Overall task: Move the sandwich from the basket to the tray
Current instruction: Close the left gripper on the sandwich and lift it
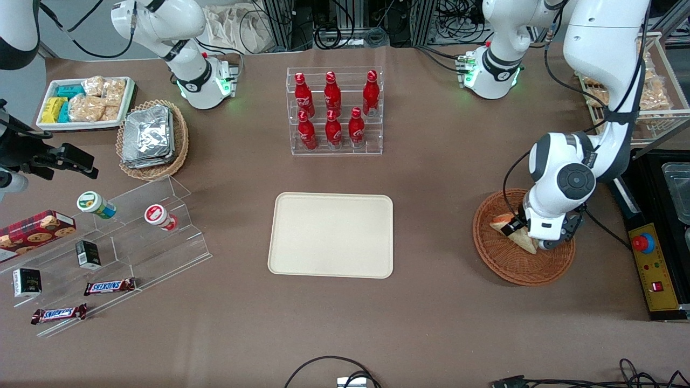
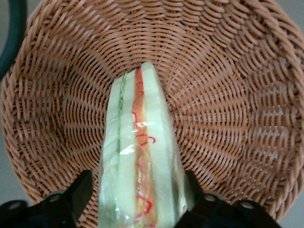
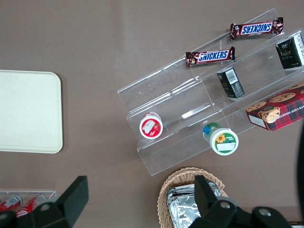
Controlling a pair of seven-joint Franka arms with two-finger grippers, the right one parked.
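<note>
The sandwich (image 1: 509, 227), a wrapped wedge of white bread with an orange-red filling (image 2: 142, 156), stands on edge inside the reddish-brown wicker basket (image 1: 517, 269) toward the working arm's end of the table. My left gripper (image 1: 539, 241) is down in the basket, its two black fingers (image 2: 83, 190) wide apart at the sandwich's two bread faces, starting to close on it (image 2: 137, 199). The basket's woven floor (image 2: 228, 95) surrounds the sandwich. The cream tray (image 1: 331, 235) lies flat mid-table with nothing on it; its corner also shows in the right wrist view (image 3: 28, 111).
A clear rack of red bottles (image 1: 335, 110) stands farther from the front camera than the tray. A tan basket of foil packets (image 1: 152, 139), a white snack tray (image 1: 86, 102) and an acrylic stepped shelf (image 1: 118, 242) lie toward the parked arm's end. A control box (image 1: 655, 267) sits beside the basket.
</note>
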